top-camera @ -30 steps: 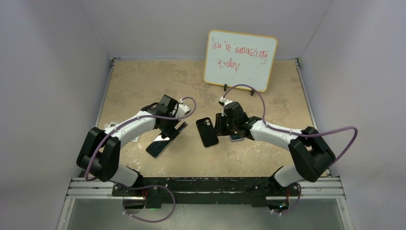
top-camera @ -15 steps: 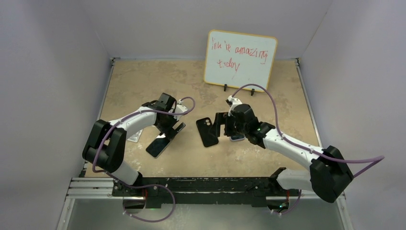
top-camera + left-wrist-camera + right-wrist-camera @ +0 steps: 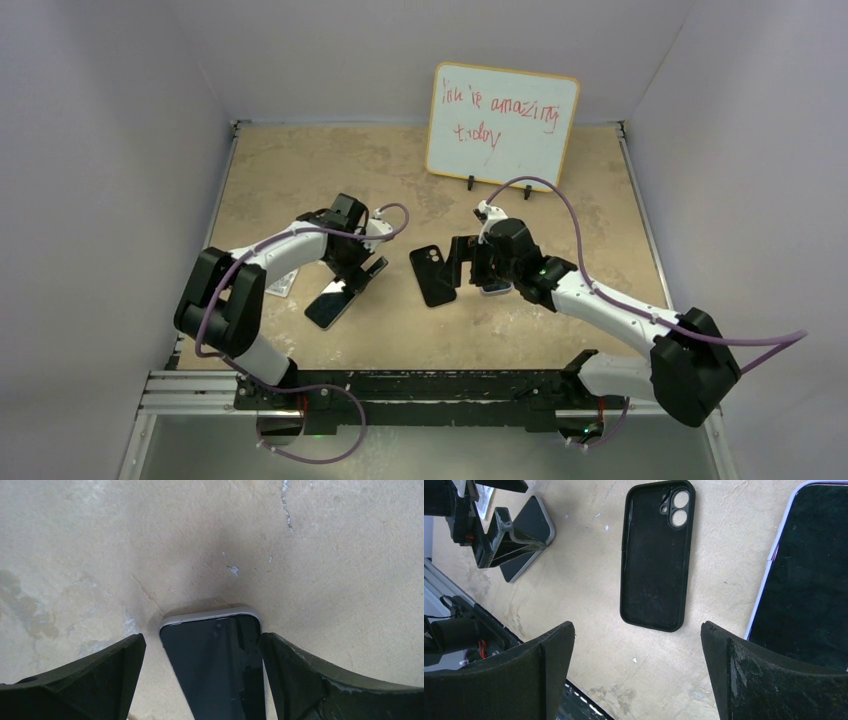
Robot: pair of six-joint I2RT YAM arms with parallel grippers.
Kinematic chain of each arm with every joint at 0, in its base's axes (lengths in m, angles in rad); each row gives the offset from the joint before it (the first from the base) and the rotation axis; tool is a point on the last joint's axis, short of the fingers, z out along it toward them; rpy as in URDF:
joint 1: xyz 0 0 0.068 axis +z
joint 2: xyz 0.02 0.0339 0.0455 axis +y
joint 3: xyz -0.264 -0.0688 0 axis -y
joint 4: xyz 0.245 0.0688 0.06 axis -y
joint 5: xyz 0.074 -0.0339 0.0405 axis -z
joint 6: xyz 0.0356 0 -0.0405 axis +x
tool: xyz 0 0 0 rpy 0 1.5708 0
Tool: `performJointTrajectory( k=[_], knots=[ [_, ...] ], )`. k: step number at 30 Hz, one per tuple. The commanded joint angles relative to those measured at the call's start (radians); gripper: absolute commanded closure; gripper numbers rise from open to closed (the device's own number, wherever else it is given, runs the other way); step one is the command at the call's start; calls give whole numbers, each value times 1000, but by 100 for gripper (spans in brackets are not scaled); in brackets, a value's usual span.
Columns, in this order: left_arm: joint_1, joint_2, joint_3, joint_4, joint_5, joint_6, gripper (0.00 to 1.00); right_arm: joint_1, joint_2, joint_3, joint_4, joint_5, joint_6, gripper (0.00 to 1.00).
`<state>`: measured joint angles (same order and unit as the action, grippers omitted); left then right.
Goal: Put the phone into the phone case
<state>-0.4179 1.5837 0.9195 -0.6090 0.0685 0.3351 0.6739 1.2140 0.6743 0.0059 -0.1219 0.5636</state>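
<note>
The matte black phone case [image 3: 431, 275] [image 3: 656, 555] lies hollow side up at mid-table, its camera cutout at the far end. A silver-edged phone [image 3: 333, 303] [image 3: 215, 665] lies flat left of it. My left gripper [image 3: 356, 279] [image 3: 202, 637] straddles that phone's top end, open; the right finger sits against the phone's edge and the left finger stands apart. A lilac-edged phone [image 3: 493, 288] [image 3: 809, 570] lies right of the case. My right gripper [image 3: 472, 267] [image 3: 636, 626] hovers open between case and lilac phone, holding nothing.
A whiteboard [image 3: 501, 125] with red writing stands at the back. A flat white item [image 3: 281, 283] lies under the left arm. The metal rail [image 3: 430, 392] runs along the near edge, and grey walls close in both sides.
My right gripper has opened wide and its arm's elbow has swung out to the right. The left arm shifted slightly; its gripper stays open over the silver-edged phone.
</note>
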Motion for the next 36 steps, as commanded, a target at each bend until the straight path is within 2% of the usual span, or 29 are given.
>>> performJointTrajectory(
  k=[1,6,9,13,18,26,31,33,36],
  knots=[
    [20,52,37,-57,51,41,10,4,-29,28,-44,24,-20,4],
    [41,128,114,-173,2,35,12,4,-51,56,-101,43,-56,4],
    [45,132,107,-164,13,37,13,4,-63,58,-98,62,-61,4],
    [45,119,115,-181,-40,42,13,5,-51,61,-71,49,-51,4],
    [47,104,94,-148,-11,62,14,4,-29,73,-63,54,-54,4],
    [47,98,157,-142,111,32,39,4,-41,38,-25,43,-34,4],
    [47,95,175,-123,170,-14,46,25,-51,-27,76,13,88,9],
    [47,92,177,-122,160,-28,46,54,-48,-37,97,41,121,9],
    [47,78,202,-160,106,-30,33,106,-38,-29,108,74,139,9]
  ],
)
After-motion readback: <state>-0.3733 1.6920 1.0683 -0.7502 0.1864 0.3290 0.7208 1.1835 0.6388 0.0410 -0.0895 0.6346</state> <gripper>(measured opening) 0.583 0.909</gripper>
